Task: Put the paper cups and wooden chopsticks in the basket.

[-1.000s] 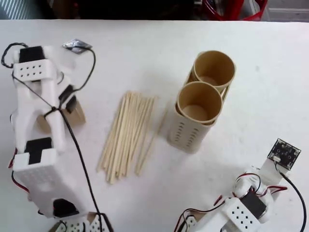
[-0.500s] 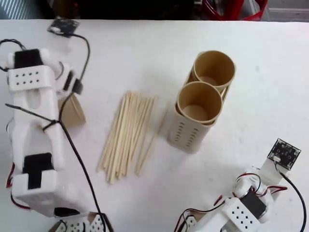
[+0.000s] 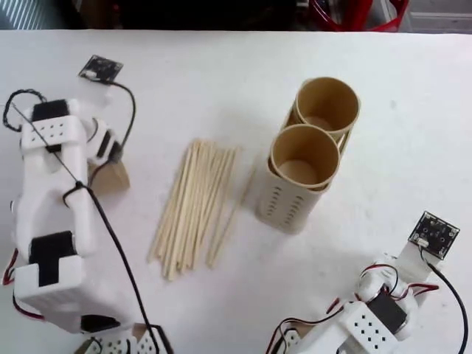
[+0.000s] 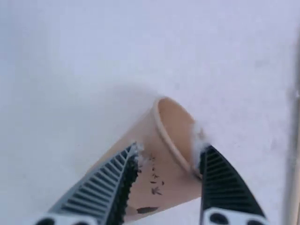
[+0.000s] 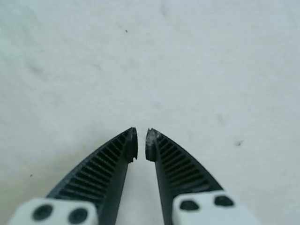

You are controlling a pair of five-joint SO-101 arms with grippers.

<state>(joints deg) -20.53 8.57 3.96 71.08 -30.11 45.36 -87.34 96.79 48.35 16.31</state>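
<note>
A tan paper cup (image 3: 112,178) (image 4: 164,140) lies on its side on the white table at the left. My left gripper (image 4: 168,151) is open, its fingers astride the cup near its rim, one over the cup's side. Whether they press it I cannot tell. Several wooden chopsticks (image 3: 195,208) lie in a loose bundle in the middle. Right of them stands the pale perforated basket (image 3: 284,203) holding two upright paper cups (image 3: 304,155) (image 3: 327,103). My right gripper (image 5: 141,140) is shut with nothing in it, just over bare table; its arm (image 3: 380,313) sits at the front right.
The left arm's white body (image 3: 51,214) and black cable (image 3: 118,243) run along the left side. Bare table lies between the chopsticks and the front edge, and right of the basket. A red object (image 3: 354,15) sits beyond the table's far edge.
The left arm's wrist swung toward the far edge, then came back down over the lying cup. The cup shows less from under the arm. The right arm has not moved.
</note>
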